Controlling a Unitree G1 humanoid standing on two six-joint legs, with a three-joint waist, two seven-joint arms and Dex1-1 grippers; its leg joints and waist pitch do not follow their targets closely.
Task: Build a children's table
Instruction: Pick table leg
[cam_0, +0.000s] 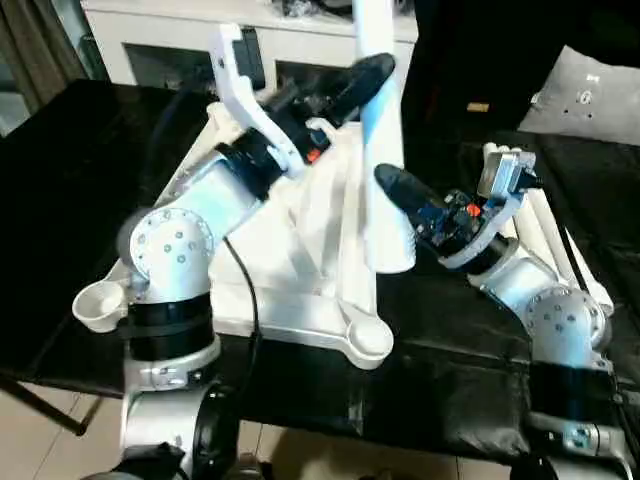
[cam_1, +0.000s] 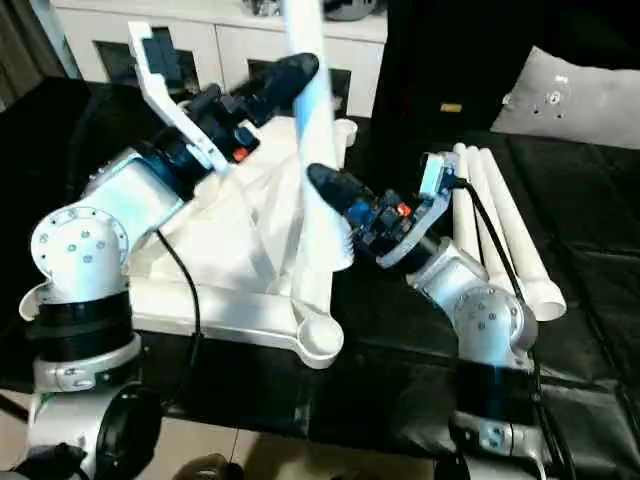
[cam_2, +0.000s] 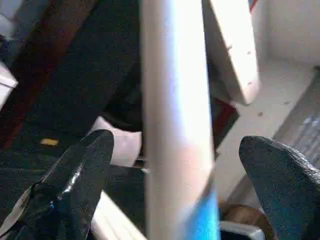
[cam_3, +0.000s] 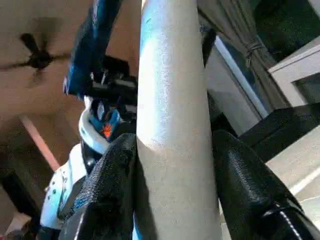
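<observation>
White leg (cam_0: 380, 150) is held upright, clamped by right gripper (cam_3: 172, 165) fingers; left gripper (cam_2: 175, 165) fingers, apart, straddle it at 12 o'clock.

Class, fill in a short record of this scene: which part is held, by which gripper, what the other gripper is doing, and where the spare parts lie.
Held part: white leg, upright over the table top
Holder: right gripper, shut on the leg
Other: left gripper, open, fingers either side of the leg
Spares: legs beside the right arm

White leg (cam_0: 378, 130) upright (rim-up tabletop (cam_0: 300, 240) beneath).
</observation>
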